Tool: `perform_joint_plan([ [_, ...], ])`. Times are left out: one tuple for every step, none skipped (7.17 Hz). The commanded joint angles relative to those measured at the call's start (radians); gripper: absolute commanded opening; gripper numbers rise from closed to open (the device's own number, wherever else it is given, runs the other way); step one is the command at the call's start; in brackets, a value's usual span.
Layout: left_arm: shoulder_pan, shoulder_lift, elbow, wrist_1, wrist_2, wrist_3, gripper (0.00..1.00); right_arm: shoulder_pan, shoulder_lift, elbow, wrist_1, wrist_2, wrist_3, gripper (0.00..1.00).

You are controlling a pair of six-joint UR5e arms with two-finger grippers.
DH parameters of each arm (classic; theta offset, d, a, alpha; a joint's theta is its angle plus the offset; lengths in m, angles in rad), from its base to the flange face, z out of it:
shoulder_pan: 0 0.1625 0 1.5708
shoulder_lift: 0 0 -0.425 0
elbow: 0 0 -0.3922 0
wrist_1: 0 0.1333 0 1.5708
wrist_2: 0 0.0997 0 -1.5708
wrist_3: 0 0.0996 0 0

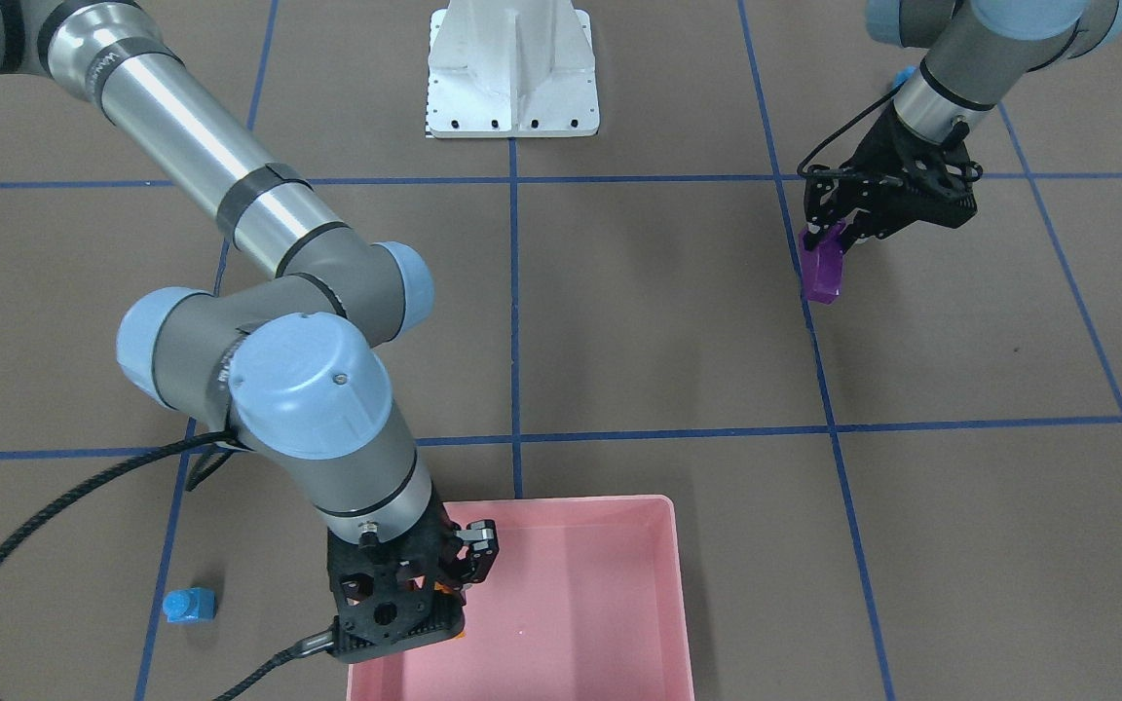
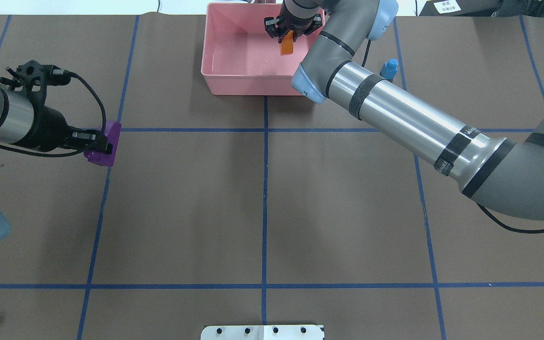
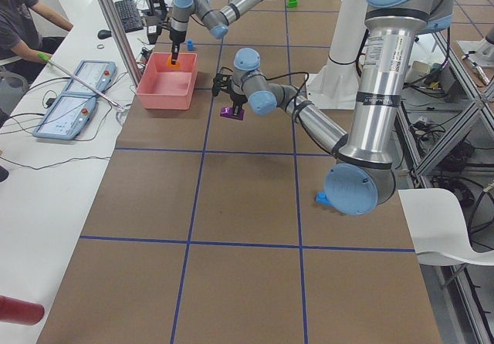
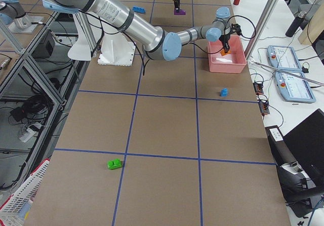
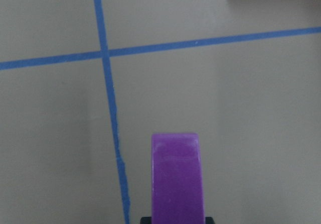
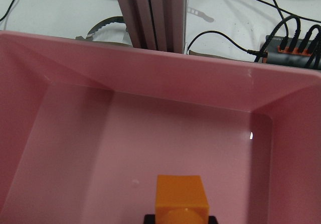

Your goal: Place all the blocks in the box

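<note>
An orange block (image 2: pixel 287 46) hangs over the floor of the pink box (image 2: pixel 243 87), pinched by the right gripper (image 2: pixel 289 34). It should be lowered and released clear of the walls. The left gripper (image 2: pixel 101 144) clamps a purple block (image 2: pixel 111 157), well apart from the box.

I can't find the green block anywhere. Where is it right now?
In the exterior right view the green block sits alone on the table at the robot's right end, just below a blue tape line and far from the pink box.
</note>
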Motion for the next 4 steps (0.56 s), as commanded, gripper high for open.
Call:
perform_joint_plan([
  [-0.022,-0.128,0.045,0.0,-0.003,-0.115,0.0,0.046,0.026,-0.017,0.015,0.069,0.046,1.0],
  [-0.029,-0.258,0.109,-0.003,-0.001,-0.269,0.0,0.116,0.021,0.043,-0.11,0.197,0.029,1.0],
  [-0.034,-0.382,0.181,-0.007,0.005,-0.373,0.0,0.17,0.011,0.158,-0.293,0.245,0.002,1.0],
  [-0.042,-0.496,0.285,-0.018,0.012,-0.431,0.0,0.203,-0.015,0.262,-0.493,0.247,-0.1,1.0],
])
